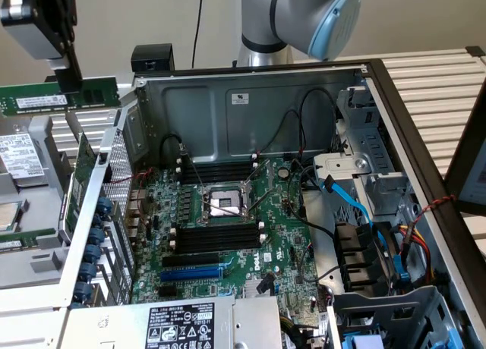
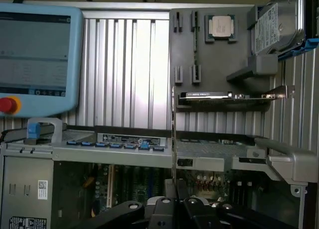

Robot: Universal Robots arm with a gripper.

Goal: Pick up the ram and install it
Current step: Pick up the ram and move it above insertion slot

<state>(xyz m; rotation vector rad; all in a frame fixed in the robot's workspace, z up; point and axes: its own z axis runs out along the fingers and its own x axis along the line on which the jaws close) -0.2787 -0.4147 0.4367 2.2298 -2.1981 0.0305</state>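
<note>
The arm (image 1: pixel 266 15) rises at the far edge of the scene, behind the back wall of the open case. One grey joint with a pale blue end cap (image 1: pixel 334 23) is turned toward the exterior view's right. The gripper (image 1: pixel 70 83) hangs high at the exterior view's left, outside the case's side wall, its black fingers (image 1: pixel 68 64) pointing down. They are pressed together on the ram (image 1: pixel 45 99), which lies level and lengthwise. In the wrist view the gripper (image 2: pixel 172 205) has its jaws drawn close.
</note>
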